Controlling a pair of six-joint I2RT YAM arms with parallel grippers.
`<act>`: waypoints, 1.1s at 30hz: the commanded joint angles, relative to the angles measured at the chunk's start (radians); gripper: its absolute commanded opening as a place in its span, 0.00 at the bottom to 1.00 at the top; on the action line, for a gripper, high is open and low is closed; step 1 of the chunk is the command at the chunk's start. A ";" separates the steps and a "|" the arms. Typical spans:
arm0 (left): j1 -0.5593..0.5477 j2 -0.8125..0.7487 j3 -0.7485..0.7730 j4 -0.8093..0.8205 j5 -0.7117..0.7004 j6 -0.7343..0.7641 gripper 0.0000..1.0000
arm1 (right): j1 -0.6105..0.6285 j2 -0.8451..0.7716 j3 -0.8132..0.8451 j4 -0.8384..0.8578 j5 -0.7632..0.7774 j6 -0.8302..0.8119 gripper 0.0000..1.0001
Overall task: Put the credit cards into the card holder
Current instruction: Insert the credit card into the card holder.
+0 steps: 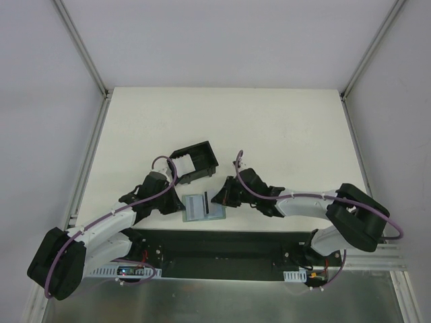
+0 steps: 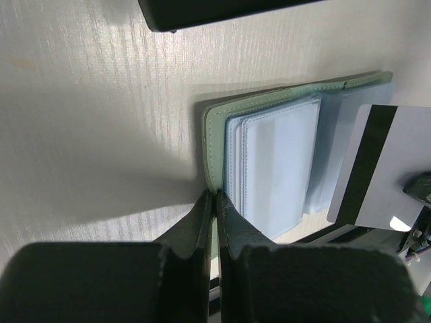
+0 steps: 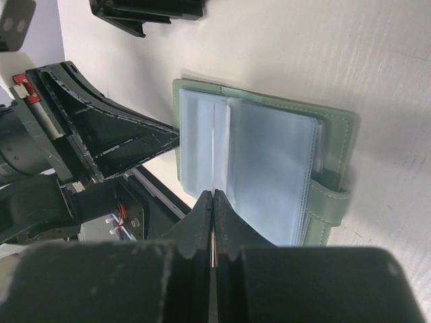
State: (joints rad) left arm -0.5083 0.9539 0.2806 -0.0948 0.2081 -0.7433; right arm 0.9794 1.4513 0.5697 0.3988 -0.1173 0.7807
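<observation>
**One card held on edge, holder open**

The whitish credit card (image 2: pixel 394 161) with a dark stripe stands on edge, pinched in the right gripper (image 3: pixel 213 202), by the table's (image 1: pixel 269 134) near edge. The black open-topped card holder (image 1: pixel 195 161) sits askew near the middle.

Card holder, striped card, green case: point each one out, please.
card holder (image 1: pixel 201 172), top view, near wall.
striped card (image 2: pixel 397 161), left wrist view, white face beside the stripe.
green case (image 2: pixel 213 148), left wrist view, green edge border.
</observation>
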 commanded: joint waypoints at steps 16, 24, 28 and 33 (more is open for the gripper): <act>0.011 0.016 -0.018 -0.063 -0.032 0.015 0.00 | 0.005 0.052 0.018 0.078 -0.024 0.029 0.00; 0.011 0.019 -0.015 -0.063 -0.030 0.019 0.00 | 0.005 0.043 0.032 0.051 -0.022 0.020 0.00; 0.011 0.016 -0.015 -0.063 -0.029 0.018 0.00 | 0.008 0.073 0.042 0.052 -0.038 0.022 0.00; 0.011 0.016 -0.014 -0.063 -0.029 0.016 0.00 | 0.007 0.109 0.045 0.072 -0.053 0.025 0.00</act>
State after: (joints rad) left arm -0.5083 0.9550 0.2806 -0.0944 0.2081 -0.7433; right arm 0.9825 1.5326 0.5785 0.4366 -0.1482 0.8036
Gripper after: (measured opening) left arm 0.006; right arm 0.008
